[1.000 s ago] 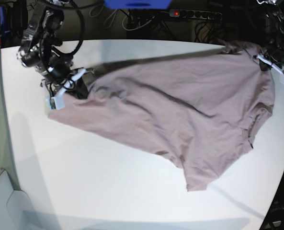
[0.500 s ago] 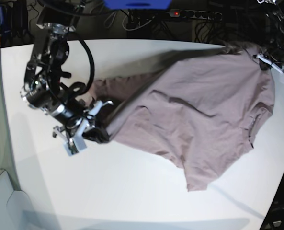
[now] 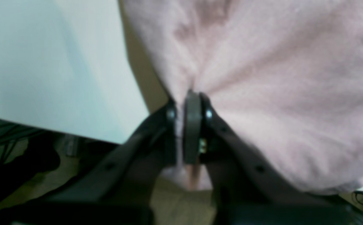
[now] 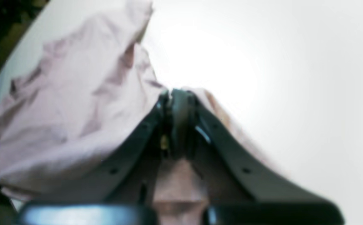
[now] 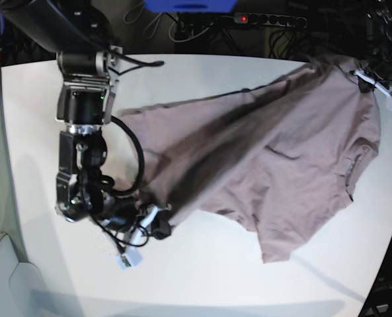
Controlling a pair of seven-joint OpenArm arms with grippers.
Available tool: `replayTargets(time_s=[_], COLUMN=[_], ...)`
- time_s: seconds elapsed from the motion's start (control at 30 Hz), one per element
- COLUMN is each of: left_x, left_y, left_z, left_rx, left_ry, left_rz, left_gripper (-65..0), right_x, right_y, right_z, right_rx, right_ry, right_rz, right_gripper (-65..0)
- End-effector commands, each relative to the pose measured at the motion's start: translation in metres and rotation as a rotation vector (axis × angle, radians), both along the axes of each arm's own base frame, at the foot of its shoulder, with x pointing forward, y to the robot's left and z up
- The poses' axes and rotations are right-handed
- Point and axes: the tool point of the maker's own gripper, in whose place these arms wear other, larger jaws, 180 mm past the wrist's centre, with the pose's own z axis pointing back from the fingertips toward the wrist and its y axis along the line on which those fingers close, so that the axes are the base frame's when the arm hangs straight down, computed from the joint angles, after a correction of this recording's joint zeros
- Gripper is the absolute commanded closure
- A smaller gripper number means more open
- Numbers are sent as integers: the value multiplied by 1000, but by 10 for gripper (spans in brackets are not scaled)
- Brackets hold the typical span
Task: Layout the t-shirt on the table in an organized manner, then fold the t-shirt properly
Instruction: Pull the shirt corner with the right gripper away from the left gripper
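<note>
T-shirt (image 5: 275, 158) spread across the white table (image 5: 202, 277), bulk toward 2 o'clock, one loose flap hanging toward 5 o'clock. Fabric wrinkled, stretched in a ridge between the two arms.

Right gripper (image 5: 149, 228) low at 8 o'clock, jaws pinched tight on a corner of the cloth; wrist view confirms mauve fabric bunched at the closed tips (image 4: 176, 93).

Left gripper (image 5: 374, 82) at 2 o'clock by the table's far edge, jaws clamped on another bit of the shirt (image 3: 194, 97).
</note>
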Motion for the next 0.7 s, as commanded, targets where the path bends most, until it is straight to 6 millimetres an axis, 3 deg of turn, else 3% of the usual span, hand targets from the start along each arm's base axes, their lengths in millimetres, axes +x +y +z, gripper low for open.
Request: replayTargets(time_s=[0.0, 0.07, 0.17, 0.3, 0.43, 0.57, 0.67], left_x=[-21, -21, -21, -20, -19, -18, -18], left_y=[3, 3, 3, 3, 3, 3, 2], left_z=[-11, -11, -11, -10, -10, -10, -10], left_rx=[17, 17, 17, 17, 17, 17, 16], left_ry=[106, 106, 106, 104, 101, 99, 98], left_rz=[-9, -9, -9, -9, -9, -9, -9], left_gripper=[-14, -14, -14, -14, -14, -14, -14], right_x=[14, 16, 13, 3, -20, -63, -89], right_y=[8, 16, 12, 8, -12, -16, -12], right_z=[17, 1, -15, -22, -13, -3, -11], right_rx=[30, 26, 19, 12, -42, -71, -64], right_ry=[-33, 35, 89, 89, 2, -87, -86], right_rz=[14, 42, 43, 43, 18, 8, 13], right_gripper=[0, -7, -87, -222, -292, -265, -137])
